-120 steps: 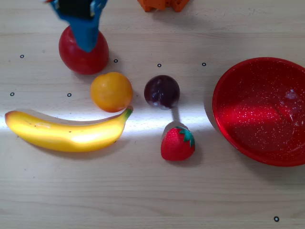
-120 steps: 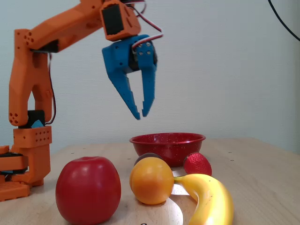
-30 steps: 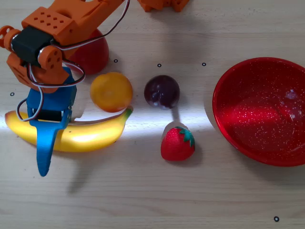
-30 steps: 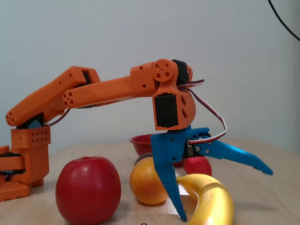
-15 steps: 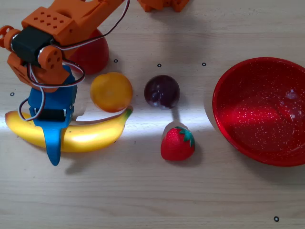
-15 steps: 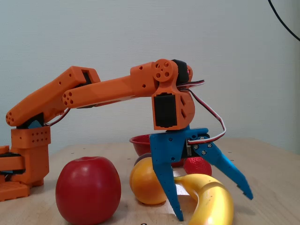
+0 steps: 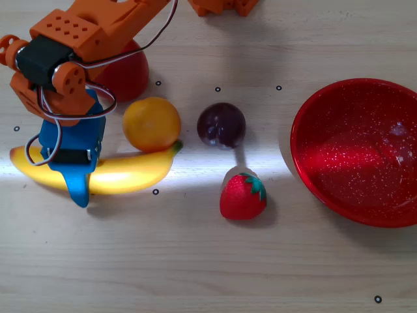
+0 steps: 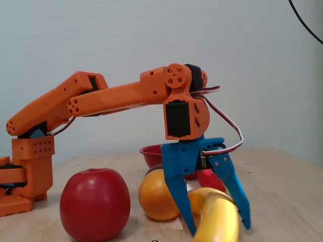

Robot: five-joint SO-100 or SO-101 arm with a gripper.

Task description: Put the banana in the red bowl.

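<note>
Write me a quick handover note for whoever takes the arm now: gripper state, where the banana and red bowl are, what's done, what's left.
Gripper: open, lowered astride the banana, one finger on each side; not closed on it.
Banana: lies on the table at the left of the overhead view, right next to the orange fruit.
Red bowl: far right in the overhead view, empty.
Done: approach to the banana.
Left: close, lift, carry past the strawberry, release into the bowl.
</note>
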